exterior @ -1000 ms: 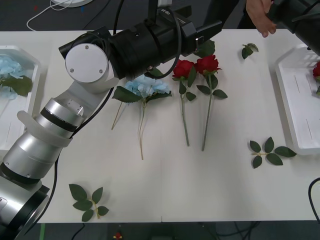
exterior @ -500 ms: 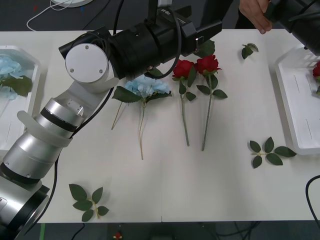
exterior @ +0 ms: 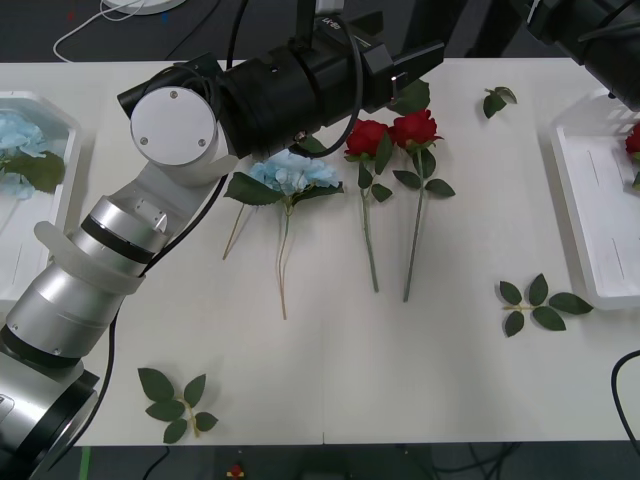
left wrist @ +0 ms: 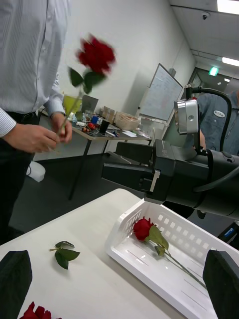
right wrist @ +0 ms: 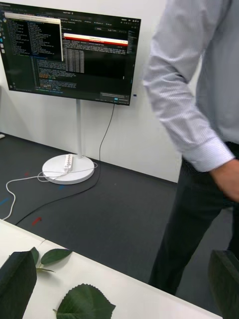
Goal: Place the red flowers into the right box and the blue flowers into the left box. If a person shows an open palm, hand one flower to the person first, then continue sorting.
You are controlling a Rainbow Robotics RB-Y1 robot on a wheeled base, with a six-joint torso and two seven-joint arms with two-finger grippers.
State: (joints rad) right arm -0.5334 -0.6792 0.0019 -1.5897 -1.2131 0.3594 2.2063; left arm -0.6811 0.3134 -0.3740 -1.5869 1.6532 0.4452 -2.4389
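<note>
Two red flowers (exterior: 367, 136) (exterior: 415, 128) and a blue flower (exterior: 295, 173) lie mid-table. My left gripper (exterior: 432, 55) hovers open and empty just beyond the roses. My right gripper (exterior: 535, 12) is raised past the table's far right corner, open with nothing in it (left wrist: 112, 167). In the left wrist view the person's hand (left wrist: 35, 137) holds a red flower (left wrist: 96, 54) upright, away from the table. The right box (exterior: 585, 215) holds one red flower (left wrist: 142, 229). Blue flowers (exterior: 18, 135) lie in the left box (exterior: 55, 215).
Loose green leaf sprigs lie at the front left (exterior: 177, 402), at the right near the tray (exterior: 540, 303) and at the far edge (exterior: 498, 98). My left arm (exterior: 175, 130) stretches over the table's left half. A monitor on a stand (right wrist: 69, 55) is behind.
The person's hand at the far right corner has pulled back out of the front view. My left arm and the flowers on the table have stayed put, but my right arm has shifted a little.
</note>
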